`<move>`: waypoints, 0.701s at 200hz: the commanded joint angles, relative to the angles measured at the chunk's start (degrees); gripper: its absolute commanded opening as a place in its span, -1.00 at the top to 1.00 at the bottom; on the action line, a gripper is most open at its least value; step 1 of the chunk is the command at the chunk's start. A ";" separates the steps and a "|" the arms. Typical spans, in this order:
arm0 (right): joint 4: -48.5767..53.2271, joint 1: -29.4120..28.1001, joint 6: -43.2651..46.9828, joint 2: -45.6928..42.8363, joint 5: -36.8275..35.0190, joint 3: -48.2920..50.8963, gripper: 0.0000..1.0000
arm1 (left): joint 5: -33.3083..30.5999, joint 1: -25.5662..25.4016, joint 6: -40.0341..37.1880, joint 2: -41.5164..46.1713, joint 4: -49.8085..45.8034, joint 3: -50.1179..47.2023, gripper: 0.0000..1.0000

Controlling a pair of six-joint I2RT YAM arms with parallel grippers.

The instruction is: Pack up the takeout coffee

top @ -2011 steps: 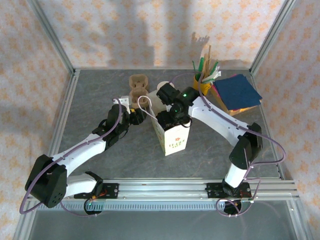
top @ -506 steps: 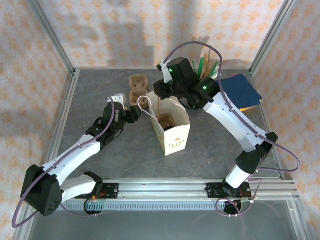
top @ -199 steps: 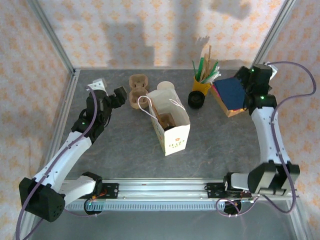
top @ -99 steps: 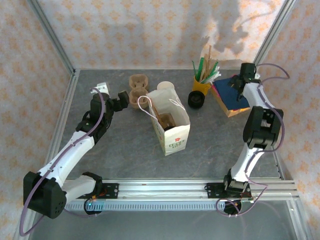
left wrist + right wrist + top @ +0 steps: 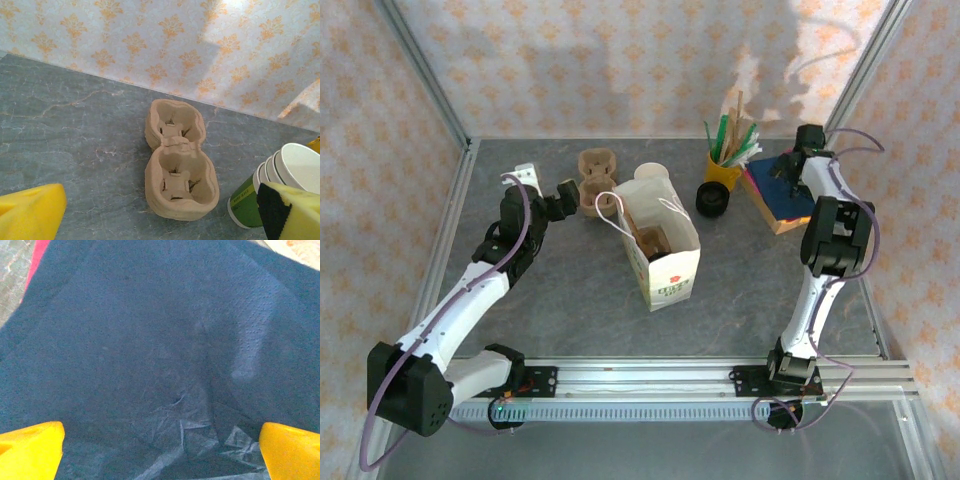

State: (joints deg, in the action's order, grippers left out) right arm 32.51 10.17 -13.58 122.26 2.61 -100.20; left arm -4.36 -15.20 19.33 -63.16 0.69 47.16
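Standing open-mouthed to the right of the left claw point(image 5: 564, 196), one white paper bag point(image 5: 668, 268) is holding something brown with a dark round top. That is looking like the takeout coffee point(image 5: 654, 240), though it is showing too small to be sure.

Straight ahead of the left claw, one pulp carrier point(image 5: 180, 170) is lying flat on the grey table point(image 5: 520, 300), with both of its two wells showing bare. The claw is gaping wide and gripping nothing, and its yellow fingers point(image 5: 30, 212) are framing the carrier from well short of it. Ahead and to its right, one stack of lidless cups point(image 5: 267, 175) is standing upright, showing at least three white rims and a green band. The stack is sitting just behind the bag, between the carrier and the far-side clutter.

The right claw point(image 5: 788, 166) is hanging close over one stack of napkins point(image 5: 150, 340), dark blue on top, with a red edge peeking out at one side. Its fingers are spread wide and holding nothing, and whether they are touching the napkins I cannot tell. To this claw's left, one yellow cup point(image 5: 722, 170) is holding green and white straws and wooden stirrers. One pile of black lids point(image 5: 712, 199) is sitting just beside that cup, on the side toward the bag.
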 commanded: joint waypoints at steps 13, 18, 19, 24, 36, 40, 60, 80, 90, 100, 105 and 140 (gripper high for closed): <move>2.95 0.36 1.31 1.64 -1.17 -1.91 -0.89 | 0.81 0.70 -1.31 -0.63 1.32 1.29 -0.99; 2.99 0.37 1.41 1.97 -1.21 -2.01 -0.87 | 0.77 0.70 -1.38 -0.70 1.25 1.34 -0.98; 3.04 0.37 1.39 2.04 -1.25 -2.01 -0.87 | 0.76 0.70 -1.35 -0.72 1.25 1.35 -0.98; 3.08 0.37 1.40 2.23 -1.28 -2.02 -0.85 | 0.84 0.70 -1.23 -0.74 1.16 1.52 -0.98; 3.17 0.33 1.45 2.73 -1.04 -2.17 -0.77 | 0.92 0.70 -1.08 -0.90 1.07 1.59 -0.98; 3.17 0.37 1.43 2.88 -0.91 -2.12 -0.73 | 0.98 0.70 -1.05 -0.87 1.07 1.57 -0.99; 3.25 0.33 1.11 3.52 -0.72 -2.19 -0.57 | 0.94 0.70 -0.96 -0.98 0.50 1.78 -0.98; 2.84 0.37 0.80 3.60 0.49 -1.94 -0.34 | 0.70 0.70 -1.14 -0.92 -0.56 2.23 -0.98; 2.73 0.38 0.64 3.60 1.05 -1.92 -0.24 | 0.49 0.70 -1.14 -0.90 -1.17 2.54 -0.98; 2.64 0.40 0.47 3.30 1.17 -1.76 -0.17 | 0.40 0.70 -1.14 -0.71 -1.44 2.60 -0.98; 2.52 0.37 0.36 3.04 1.22 -1.59 -0.13 | 0.41 0.70 -1.21 -0.62 -1.48 2.50 -0.98; 1.60 0.38 0.26 0.21 1.25 -0.14 -0.01 | 0.55 0.70 -0.97 -0.22 -1.91 2.81 -0.98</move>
State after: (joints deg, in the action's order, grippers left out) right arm 33.78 10.46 -12.88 124.77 3.05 -101.06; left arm -3.64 -15.20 19.33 -63.88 -0.19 47.97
